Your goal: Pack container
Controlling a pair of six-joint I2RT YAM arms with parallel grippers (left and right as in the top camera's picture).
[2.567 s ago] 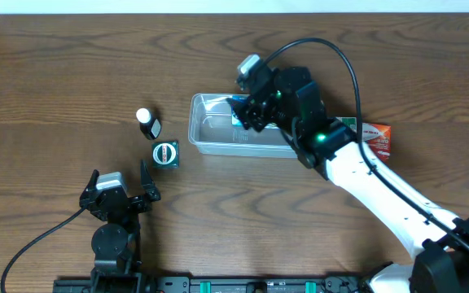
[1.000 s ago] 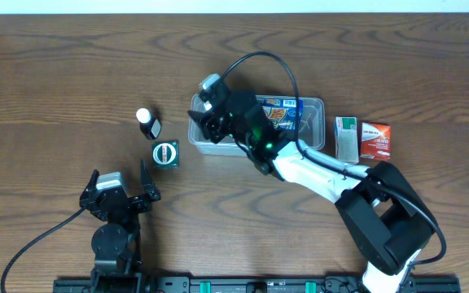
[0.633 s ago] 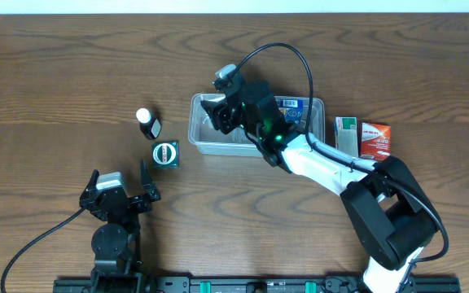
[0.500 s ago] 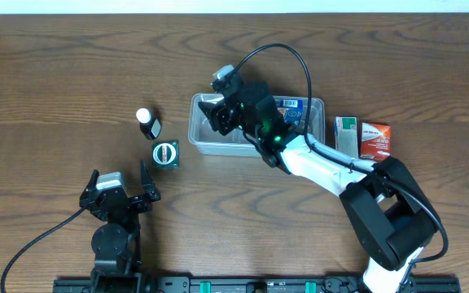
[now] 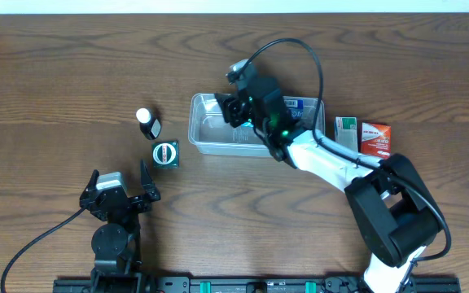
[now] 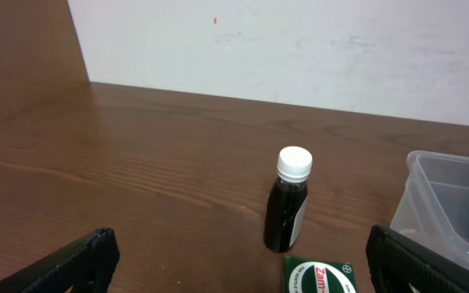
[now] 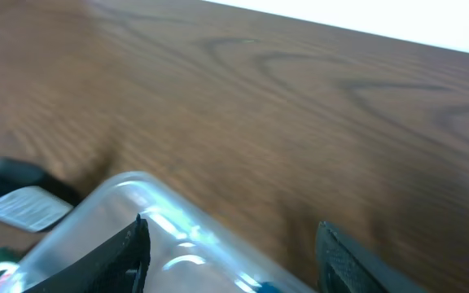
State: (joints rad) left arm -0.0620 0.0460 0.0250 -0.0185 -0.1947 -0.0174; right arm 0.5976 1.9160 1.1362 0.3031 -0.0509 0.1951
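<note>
The container [image 5: 210, 137] is a clear plastic tub at the table's middle. A blue printed box [image 5: 298, 108] lies in its right half. My right gripper [image 5: 236, 107] hovers open and empty over the tub's left half; in the right wrist view its fingers [image 7: 234, 260] straddle the tub's far rim [image 7: 137, 191]. A dark bottle with a white cap [image 5: 146, 122] and a green square box [image 5: 165, 153] stand left of the tub. My left gripper [image 5: 120, 193] rests open near the front edge, facing the bottle [image 6: 289, 199], the green box [image 6: 322, 277] and the tub's corner [image 6: 434, 191].
A green-and-white box [image 5: 346, 137] and a red box [image 5: 375, 139] lie side by side just right of the tub. The right arm's cable loops above the tub. A white wall stands behind the table's far edge [image 6: 300, 49].
My right gripper let go of the blue box, which now lies in the tub's right half. It swung to the tub's left end, then moved back right, open and empty. The left arm stayed still.
</note>
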